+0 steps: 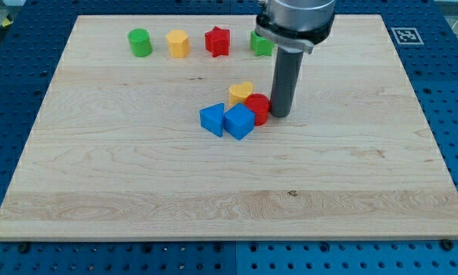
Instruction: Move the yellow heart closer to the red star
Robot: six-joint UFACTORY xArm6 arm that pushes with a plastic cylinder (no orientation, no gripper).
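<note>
A: No fingers fitted, so nothing to open or shut. Only my tip (pixel 279 115), down on the worktop (pixel 137 191), touching the red block (pixel 258 108) on the view's right.

B: Nearest first?

A: Blue cube (pixel 239 122) and second blue block (pixel 212 120) in front. Then red block, then yellow heart (pixel 241 92) just behind, hemmed in. Far row: green cylinder (pixel 140 43), yellow block (pixel 178 43), red star (pixel 217 41), green block (pixel 261 43) partly hidden.

B: Step?

A: Approach, probably. Heart well apart from star. Next: round to the heart's right flank, then push up and slightly left, clear of red.
</note>
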